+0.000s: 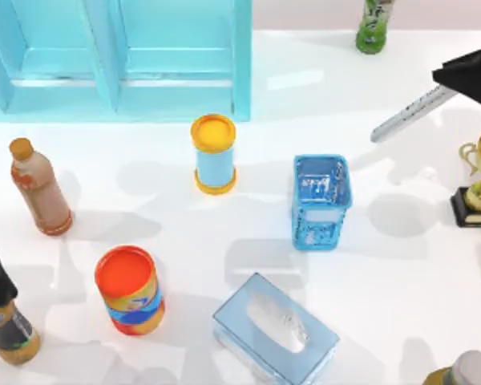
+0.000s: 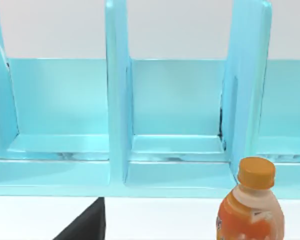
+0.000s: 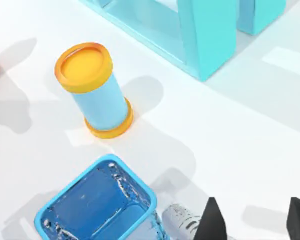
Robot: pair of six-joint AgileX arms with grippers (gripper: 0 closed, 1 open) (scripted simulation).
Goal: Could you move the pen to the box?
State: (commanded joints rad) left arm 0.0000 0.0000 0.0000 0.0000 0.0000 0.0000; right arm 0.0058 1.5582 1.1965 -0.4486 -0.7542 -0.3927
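Aloft | right gripper (image 1: 447,90) jaws hold pen (image 1: 405,115) | barrel print unreadable

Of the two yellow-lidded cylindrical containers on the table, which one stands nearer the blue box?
The light blue container with yellow rims, left of the blue box. The red-and-yellow can stands farther off, toward the near left.
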